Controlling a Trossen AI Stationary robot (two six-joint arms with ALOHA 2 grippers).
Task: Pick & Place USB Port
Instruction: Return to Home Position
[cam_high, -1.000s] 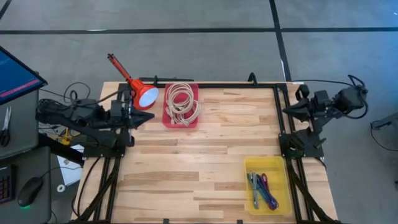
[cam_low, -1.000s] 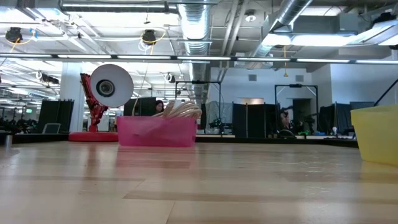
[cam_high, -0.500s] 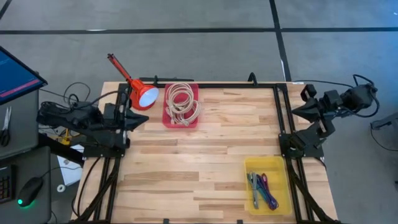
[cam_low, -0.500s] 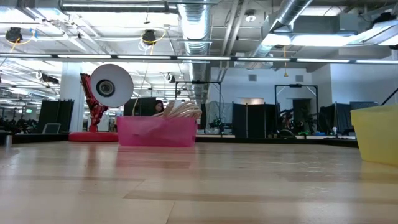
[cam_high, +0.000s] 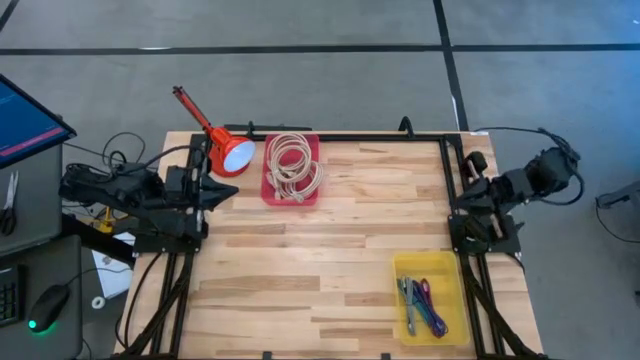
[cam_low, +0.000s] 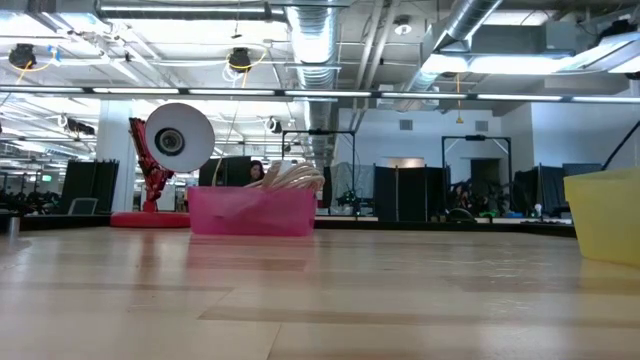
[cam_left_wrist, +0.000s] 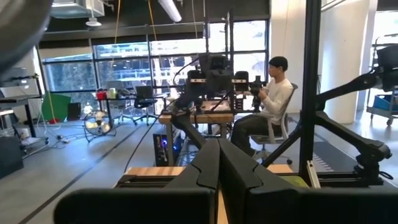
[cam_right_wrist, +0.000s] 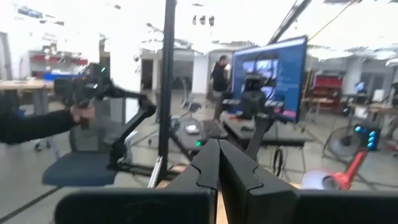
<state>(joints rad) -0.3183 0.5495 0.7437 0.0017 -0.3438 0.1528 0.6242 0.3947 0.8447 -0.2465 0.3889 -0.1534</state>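
A pink tray (cam_high: 291, 170) (cam_low: 252, 211) with coiled white cords stands at the table's far side, left of centre. A yellow tray (cam_high: 428, 297) (cam_low: 603, 216) near the right front edge holds several small coloured cables. I cannot pick out a USB port among them. My left gripper (cam_high: 238, 188) (cam_left_wrist: 219, 163) is shut and empty, raised over the table's left edge next to the pink tray. My right gripper (cam_high: 464, 186) (cam_right_wrist: 219, 163) is shut and empty, raised over the right edge. Neither gripper shows in the low view.
A red desk lamp (cam_high: 215, 135) (cam_low: 176, 140) stands at the far left corner, its white shade close to my left gripper. Black frame rails (cam_high: 452, 190) run along the table's edges. Bare wood (cam_high: 330, 260) lies between the two trays. A person sits beyond the table in the left wrist view.
My left gripper has drawn back a little toward the table's left edge and sunk slightly. My right arm has swung out past the right edge and come back toward the table, its wrist turning. Both grippers have stayed shut.
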